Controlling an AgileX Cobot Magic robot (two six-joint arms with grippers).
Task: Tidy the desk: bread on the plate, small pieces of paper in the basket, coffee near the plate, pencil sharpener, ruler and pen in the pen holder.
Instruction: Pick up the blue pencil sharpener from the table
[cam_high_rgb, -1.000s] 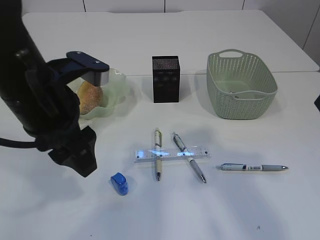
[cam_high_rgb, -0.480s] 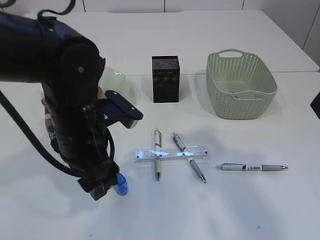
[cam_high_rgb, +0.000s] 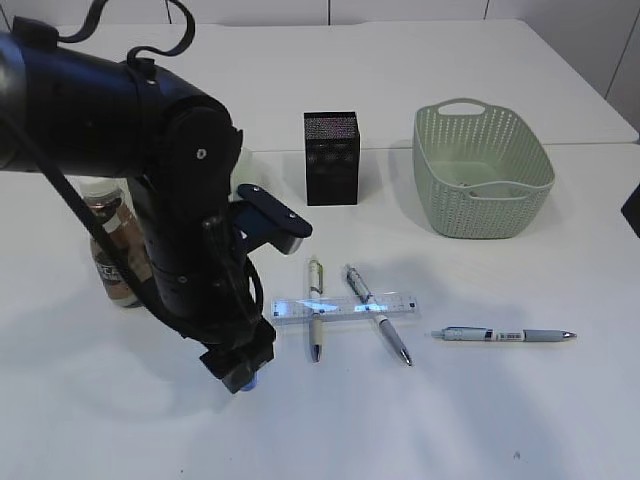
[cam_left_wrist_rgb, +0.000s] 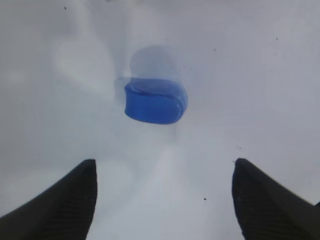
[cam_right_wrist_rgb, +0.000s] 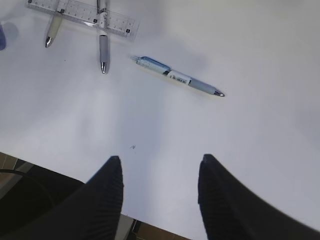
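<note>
With the coffee (cam_high_rgb: 112, 255) standing left and plate and bread hidden behind the arm, the sharpener (cam_left_wrist_rgb: 155, 101), ruler (cam_high_rgb: 343, 307) and three pens wait on the table (cam_high_rgb: 450, 420); the left tool (cam_left_wrist_rgb: 162, 200) hangs spread over the sharpener, the right tool (cam_right_wrist_rgb: 160, 200) empty, apart.

White desk (cam_high_rgb: 420, 70). Coffee (cam_high_rgb: 113, 250) upright near left edge. Pen holder (cam_high_rgb: 332, 158) mid-desk toward far edge; basket (cam_high_rgb: 482, 168) to its right. Toward near edge: ruler (cam_high_rgb: 345, 307) lying across two pens (cam_high_rgb: 316, 305) (cam_high_rgb: 378, 313); third pen (cam_high_rgb: 507, 335) apart, nearer right edge. Blue sharpener (cam_left_wrist_rgb: 156, 101) left of ruler.
</note>
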